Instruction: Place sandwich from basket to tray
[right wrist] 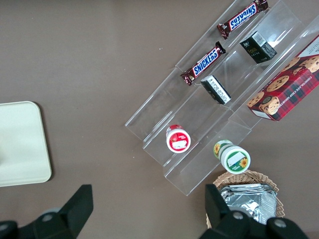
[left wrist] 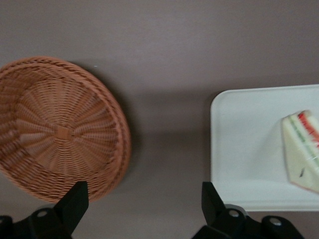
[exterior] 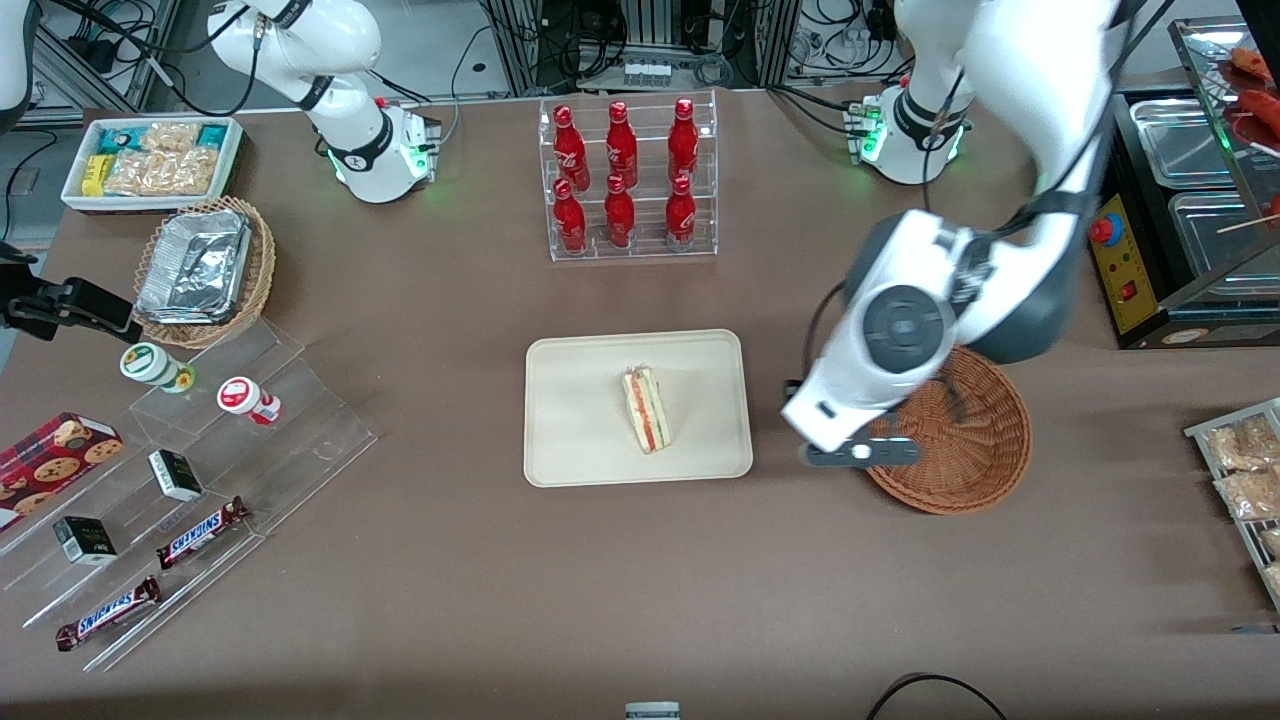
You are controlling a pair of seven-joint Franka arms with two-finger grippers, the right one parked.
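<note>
Sandwich [exterior: 648, 409]: lies flat on the tray [exterior: 570, 440], roughly mid-tray, slightly toward the working arm's end; nothing grips it.
Sandwich long axis: runs from the edge of the tray farther from the front camera toward the nearer edge, with the striped red, orange and green cut side facing up.
Tray: cream rectangle at the table's middle, nearer the front camera than the rack of red bottles [exterior: 625, 180].
Basket [exterior: 975, 440]: reddish-brown wicker bowl, beside the tray toward the working arm's end; in the wrist view its bowl [left wrist: 60, 127] shows only bare weave, nothing inside.
Gripper [exterior: 860, 452]: hangs above the table over the strip between basket and tray, overlapping the basket's rim in the front view.
Gripper state: released; in the wrist view the two fingertips [left wrist: 75, 201] stand wide apart with only table surface between them, holding nothing.
Key relation: the sandwich lies sideways from the gripper, toward the parked arm's end, with the tray's edge in between; the basket lies the contrary way, right beside the fingers.
Task judgement: the placing looks finished, since the sandwich rests on the tray and the basket is empty.
Next move, as a judgement: likely only a lift clear, keeping away from the basket's rim.
</note>
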